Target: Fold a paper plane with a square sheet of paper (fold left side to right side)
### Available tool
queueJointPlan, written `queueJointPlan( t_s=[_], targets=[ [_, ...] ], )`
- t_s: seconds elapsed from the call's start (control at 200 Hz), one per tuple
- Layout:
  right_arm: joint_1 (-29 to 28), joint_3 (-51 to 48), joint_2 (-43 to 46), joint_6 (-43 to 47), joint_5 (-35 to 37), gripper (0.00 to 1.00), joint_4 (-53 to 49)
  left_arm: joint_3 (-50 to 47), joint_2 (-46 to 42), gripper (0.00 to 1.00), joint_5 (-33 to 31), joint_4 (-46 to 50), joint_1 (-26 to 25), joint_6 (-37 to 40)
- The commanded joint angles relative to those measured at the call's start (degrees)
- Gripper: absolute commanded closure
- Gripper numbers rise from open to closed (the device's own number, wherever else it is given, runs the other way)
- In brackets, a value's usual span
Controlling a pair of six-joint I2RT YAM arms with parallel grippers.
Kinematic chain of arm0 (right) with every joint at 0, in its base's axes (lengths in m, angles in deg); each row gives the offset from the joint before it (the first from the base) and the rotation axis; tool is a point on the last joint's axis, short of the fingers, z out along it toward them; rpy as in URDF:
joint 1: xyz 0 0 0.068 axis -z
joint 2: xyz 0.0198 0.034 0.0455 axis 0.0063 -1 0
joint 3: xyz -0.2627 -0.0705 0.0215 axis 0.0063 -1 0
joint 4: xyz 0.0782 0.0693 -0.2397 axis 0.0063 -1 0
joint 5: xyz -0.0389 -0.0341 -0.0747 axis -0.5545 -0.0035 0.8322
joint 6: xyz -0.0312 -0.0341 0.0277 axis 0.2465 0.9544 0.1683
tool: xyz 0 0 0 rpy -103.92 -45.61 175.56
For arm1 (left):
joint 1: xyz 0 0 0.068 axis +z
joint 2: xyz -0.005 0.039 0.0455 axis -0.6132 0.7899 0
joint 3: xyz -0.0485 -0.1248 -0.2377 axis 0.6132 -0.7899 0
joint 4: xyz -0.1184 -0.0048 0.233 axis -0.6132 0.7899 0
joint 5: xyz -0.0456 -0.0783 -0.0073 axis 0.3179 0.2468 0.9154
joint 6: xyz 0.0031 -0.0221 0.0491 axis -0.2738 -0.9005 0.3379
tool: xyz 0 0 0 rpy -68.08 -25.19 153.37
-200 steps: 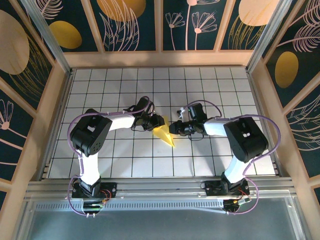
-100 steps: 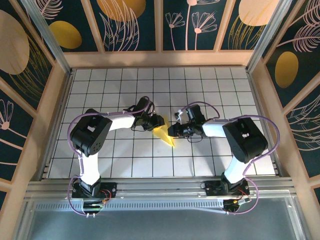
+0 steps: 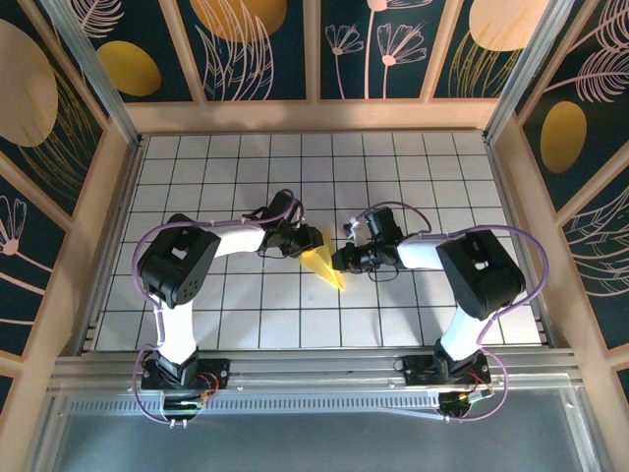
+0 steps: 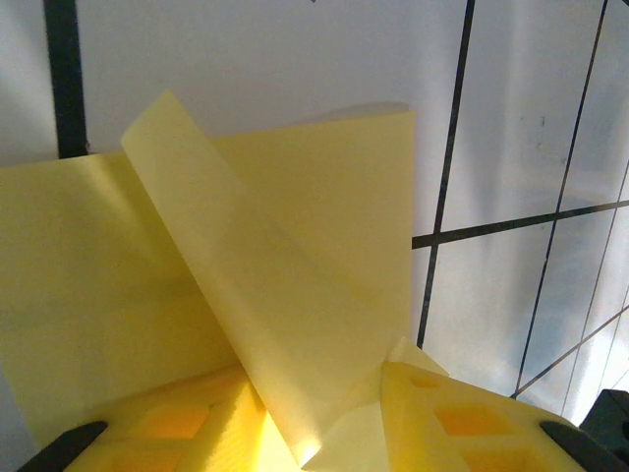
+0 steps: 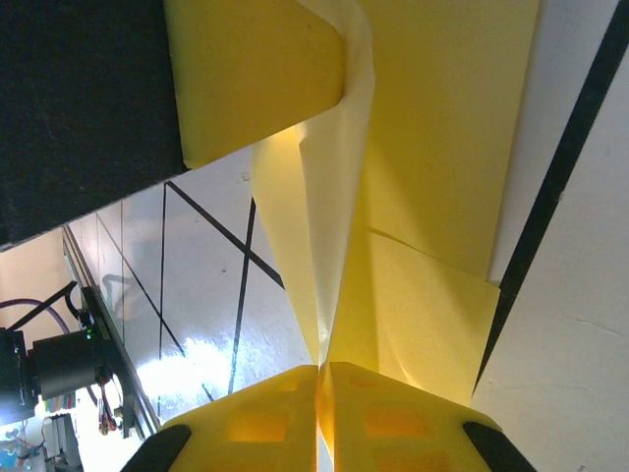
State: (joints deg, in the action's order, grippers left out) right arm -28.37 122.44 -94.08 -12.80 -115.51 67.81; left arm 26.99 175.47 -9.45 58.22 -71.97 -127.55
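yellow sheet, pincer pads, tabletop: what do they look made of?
Sheet: thin matte paper, likely; light glows through, creases hold sharp. Right pincer pads: yellow moulded plastic or rubber, unclear which; recessed pockets show. Tabletop: smooth white surface with black grid lines, slightly glossy from reflections; material uncertain.

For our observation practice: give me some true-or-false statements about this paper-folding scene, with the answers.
1. The right gripper is pinching the yellow paper. True.
2. The yellow paper lies flat and unfolded. False: it is creased, and part of it stands up.
3. The left gripper has its fingers apart, with paper between them. True.
4. The yellow paper sits at the far edge of the table. False: it is mid-table, between the two grippers.
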Motion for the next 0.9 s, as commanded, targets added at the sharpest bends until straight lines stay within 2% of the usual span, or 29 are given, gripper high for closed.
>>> queueJointPlan(
  t_s=[0.0,0.4,0.736,0.891],
  targets=[
    [-0.55,0.82,-1.5,0.89,-0.94,0.9,-0.81,-1.06,1.89,0.63,-3.42,4.41,-0.04,0.81],
    [-0.44,0.93,-2.19,0.26,-1.76,0.9,0.25,-0.94,1.67,0.63,-3.69,4.76,-0.02,0.99],
    [1.9,2.79,0.94,2.03,-0.91,0.69,-2.35,-0.87,1.93,0.63,-3.63,4.68,-0.04,0.99],
    [2.23,5.03,-1.29,2.43,-0.51,0.67,-2.36,-0.92,1.82,0.63,-3.69,4.69,-0.04,0.99]
  ],
)
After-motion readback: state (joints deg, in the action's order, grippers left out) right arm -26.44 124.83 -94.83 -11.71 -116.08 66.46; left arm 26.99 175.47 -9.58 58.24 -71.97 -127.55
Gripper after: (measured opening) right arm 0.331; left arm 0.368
